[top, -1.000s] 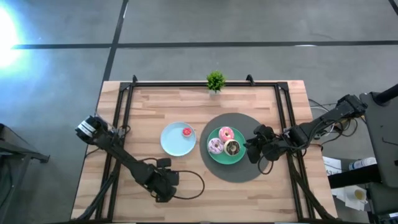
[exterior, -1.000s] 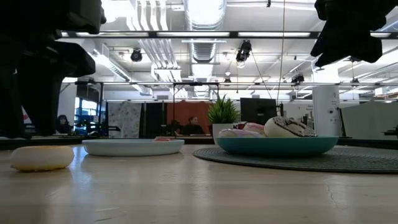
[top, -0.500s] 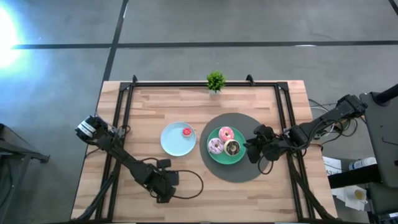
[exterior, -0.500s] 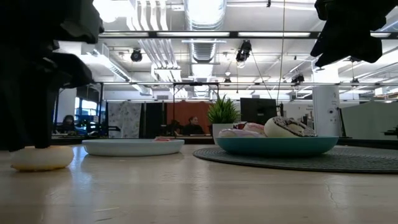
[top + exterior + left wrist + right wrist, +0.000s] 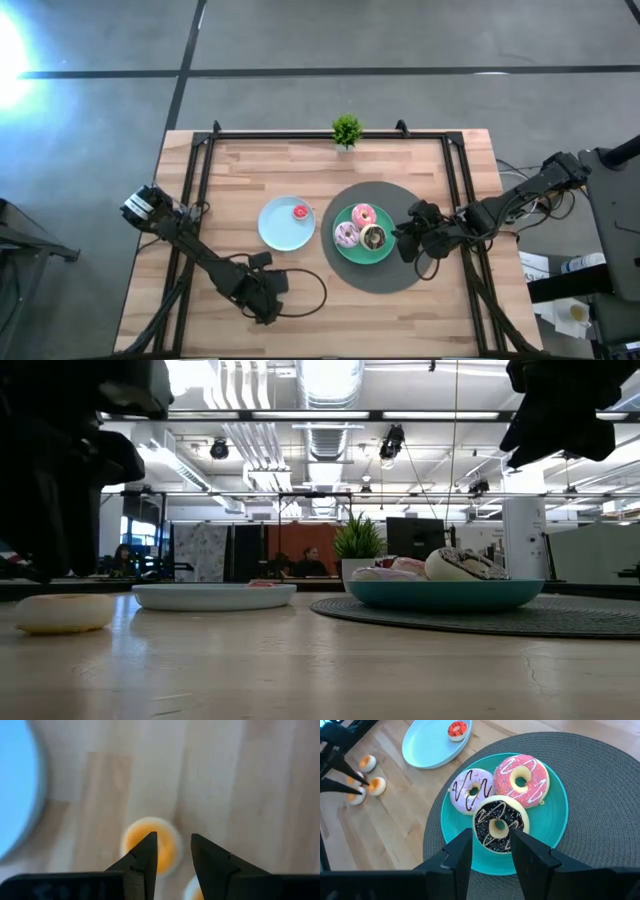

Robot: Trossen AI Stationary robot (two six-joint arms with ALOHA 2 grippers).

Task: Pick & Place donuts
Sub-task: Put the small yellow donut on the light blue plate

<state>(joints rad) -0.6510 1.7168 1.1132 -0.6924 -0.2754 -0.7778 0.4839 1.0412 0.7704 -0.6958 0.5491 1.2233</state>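
A yellow-orange mini donut (image 5: 137, 837) lies flat on the bare wood near the table's front left, and it also shows in the low view (image 5: 65, 612). A second mini donut (image 5: 192, 892) lies beside it. My left gripper (image 5: 172, 840) points down just above them, open, with nothing between its fingers. Three larger donuts, pink (image 5: 520, 780), pale pink (image 5: 470, 790) and chocolate (image 5: 497, 822), lie on the green plate (image 5: 555, 825). My right gripper (image 5: 492, 837) hovers open above the chocolate one. A red mini donut (image 5: 457, 730) lies on the light-blue plate (image 5: 427, 745).
The green plate stands on a round grey mat (image 5: 600, 795) at the table's right middle. A small potted plant (image 5: 346, 130) stands at the far edge. Black frame rails run along the table's left and right sides. Bare wood lies along the near edge.
My left gripper has rolled a little about its own pointing line while staying over the yellow-orange mini donut. The donut lies where it was.
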